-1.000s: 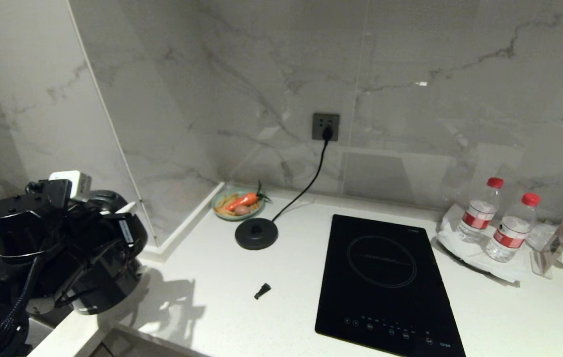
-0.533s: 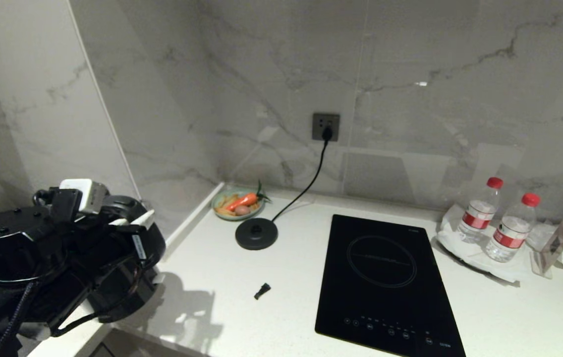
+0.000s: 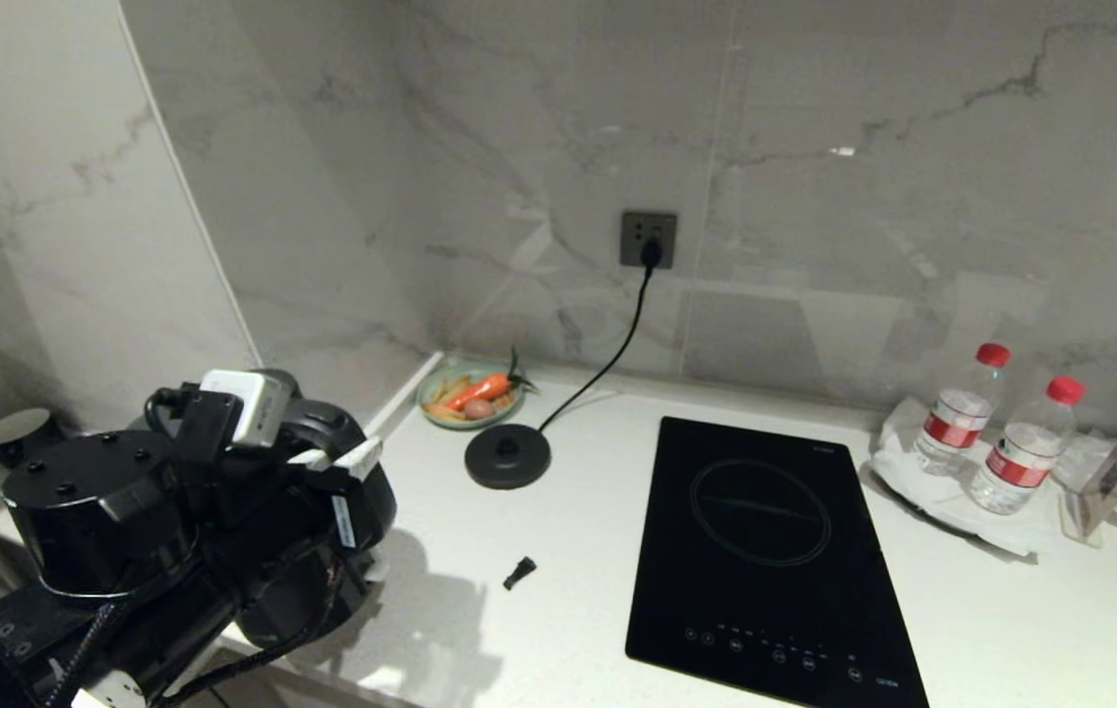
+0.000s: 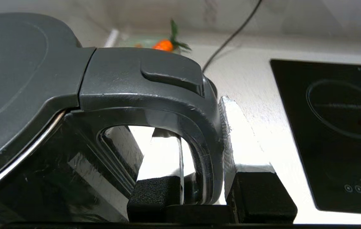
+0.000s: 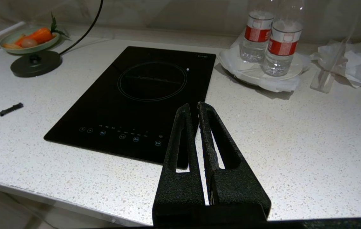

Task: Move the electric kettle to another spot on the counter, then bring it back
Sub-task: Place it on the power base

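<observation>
The glossy black electric kettle [image 4: 24, 63] hangs from my left gripper [image 4: 196, 117], which is shut on its loop handle [image 4: 174, 105]; one white finger [image 4: 241, 136] lies outside the handle, the other inside the loop. In the head view the kettle [image 3: 283, 600] shows at the lower left, mostly hidden behind my left arm, over the front left part of the white speckled counter [image 3: 568, 551]. My left gripper [image 3: 347, 460] points towards the corded base disc [image 3: 507, 457]. My right gripper [image 5: 193, 106] hovers shut and empty above the counter's front edge, near the hob.
A black induction hob [image 3: 765, 560] fills the counter's middle. A dish with a carrot [image 3: 470, 393] sits in the corner behind the disc. Two water bottles [image 3: 957, 423] stand on a plate at the right. A small black piece [image 3: 519, 572] lies loose. A black cup [image 3: 18, 433] stands far left.
My left arm has swung the kettle to the right, from beyond the counter's left end to over its front left part. The camera has shifted slightly.
</observation>
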You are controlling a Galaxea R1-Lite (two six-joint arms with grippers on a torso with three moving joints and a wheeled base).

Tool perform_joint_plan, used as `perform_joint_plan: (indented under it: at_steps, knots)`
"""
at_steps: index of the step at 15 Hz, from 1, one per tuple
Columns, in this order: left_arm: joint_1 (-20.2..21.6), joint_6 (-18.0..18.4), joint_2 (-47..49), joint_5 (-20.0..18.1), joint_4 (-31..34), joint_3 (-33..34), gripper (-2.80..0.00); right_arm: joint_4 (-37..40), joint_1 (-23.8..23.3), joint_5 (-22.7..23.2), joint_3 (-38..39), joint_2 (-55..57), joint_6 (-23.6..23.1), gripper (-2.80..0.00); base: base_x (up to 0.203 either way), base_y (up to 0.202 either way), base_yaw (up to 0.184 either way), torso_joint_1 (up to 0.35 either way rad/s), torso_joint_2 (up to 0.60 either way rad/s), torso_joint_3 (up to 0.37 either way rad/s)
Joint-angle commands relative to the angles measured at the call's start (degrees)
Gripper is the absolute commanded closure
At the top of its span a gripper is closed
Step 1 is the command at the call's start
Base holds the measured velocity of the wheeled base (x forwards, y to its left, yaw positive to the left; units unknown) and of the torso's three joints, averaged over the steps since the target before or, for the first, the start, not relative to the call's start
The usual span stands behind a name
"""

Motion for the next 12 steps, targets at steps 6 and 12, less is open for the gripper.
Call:
perform_joint_plan:
  at_steps: [6, 12]
  knots:
    - [-3.7, 0.0, -0.38, 2.57, 3.43, -5.56, 0.0, 0.02, 0.0, 0.0, 0.0, 0.0, -0.05, 0.0, 0.0, 0.0, 0.0, 0.004, 0.0, -0.187]
    - [-7.5, 2.14, -0.58, 3.61, 4.5, -13.14, 0.0, 0.02, 0.0, 0.0, 0.0, 0.0, -0.05, 0.0, 0.0, 0.0, 0.0, 0.003, 0.0, -0.032]
